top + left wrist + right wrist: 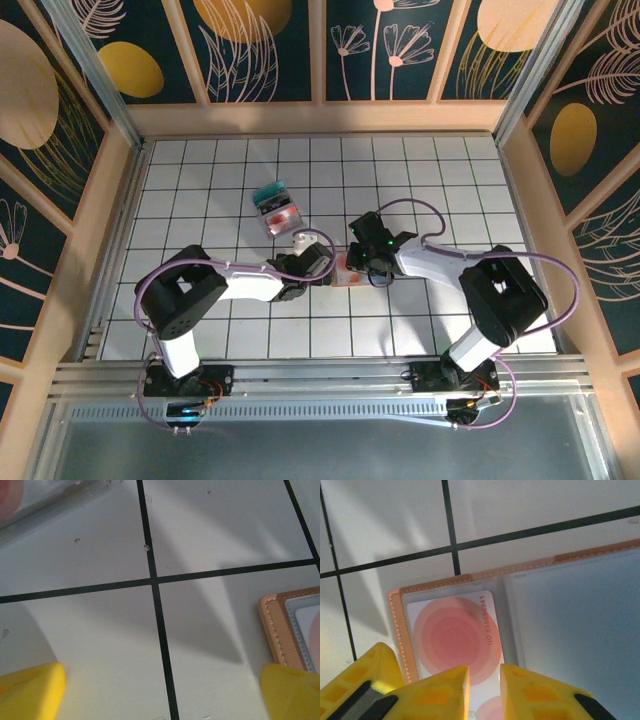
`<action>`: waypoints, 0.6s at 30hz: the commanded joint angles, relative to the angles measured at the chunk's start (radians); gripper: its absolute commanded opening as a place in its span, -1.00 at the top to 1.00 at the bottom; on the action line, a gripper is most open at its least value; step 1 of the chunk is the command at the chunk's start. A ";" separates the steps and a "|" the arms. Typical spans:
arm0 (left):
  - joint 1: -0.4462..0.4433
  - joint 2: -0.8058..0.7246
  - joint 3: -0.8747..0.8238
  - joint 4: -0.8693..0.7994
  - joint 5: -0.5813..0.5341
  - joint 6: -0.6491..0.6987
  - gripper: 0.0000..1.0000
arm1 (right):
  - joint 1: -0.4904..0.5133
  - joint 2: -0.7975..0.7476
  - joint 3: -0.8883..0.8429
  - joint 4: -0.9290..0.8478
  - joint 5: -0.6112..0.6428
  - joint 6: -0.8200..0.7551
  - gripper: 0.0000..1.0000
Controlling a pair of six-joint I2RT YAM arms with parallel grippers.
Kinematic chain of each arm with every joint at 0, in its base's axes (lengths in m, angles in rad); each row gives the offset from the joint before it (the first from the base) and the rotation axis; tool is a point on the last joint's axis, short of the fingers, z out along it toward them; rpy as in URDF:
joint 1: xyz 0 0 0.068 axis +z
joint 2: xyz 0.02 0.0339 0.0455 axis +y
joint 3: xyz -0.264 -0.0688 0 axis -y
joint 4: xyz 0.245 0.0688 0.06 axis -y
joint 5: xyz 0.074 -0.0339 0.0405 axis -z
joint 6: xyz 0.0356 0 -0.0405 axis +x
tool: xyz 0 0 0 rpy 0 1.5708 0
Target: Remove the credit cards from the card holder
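Two yellow-tipped grippers meet over a small salmon-tan leather-like folding card holder [345,275] on the white, black-gridded tabletop [100,630]. From above, the holder sits between the left gripper [318,268] and the right gripper [368,262], and both partly cover it.

In the right wrist view the card holder [570,630] lies spread open and flat, blue-grey inside facing up. Its long axis runs across the right gripper's line of reach, from left to right and slightly tilted. The fold line between the two clear pockets points straight away from the fingers. The left pocket holds a white card with pink-red concentric circles [455,635], with a line of printed numbers along one edge. The right gripper [485,690] is directly over this card. Its jaws are drawn close with only a slim gap, and the card's surface shows through that gap. Whether they pinch the card or merely press on it, I cannot tell.

The left gripper [162,692] is spread wide and grasps nothing, with bare table between its fingers. A stitched corner of the card holder [285,625] lies just ahead of its right-hand finger.

Beyond the left gripper, apart from the holder, lies a small clear packet showing red and teal [275,207].
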 commanded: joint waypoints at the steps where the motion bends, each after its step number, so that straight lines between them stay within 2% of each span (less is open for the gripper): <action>1: 0.005 0.024 0.020 -0.044 0.012 -0.015 -0.98 | 0.005 0.016 -0.013 0.019 0.000 0.012 0.50; 13: 0.004 0.020 0.011 -0.071 0.011 -0.003 -0.98 | -0.004 0.070 -0.049 0.056 -0.033 0.009 0.38; 18: 0.004 0.021 0.006 -0.077 0.020 0.003 -0.97 | -0.013 0.055 -0.077 0.109 -0.100 0.005 0.44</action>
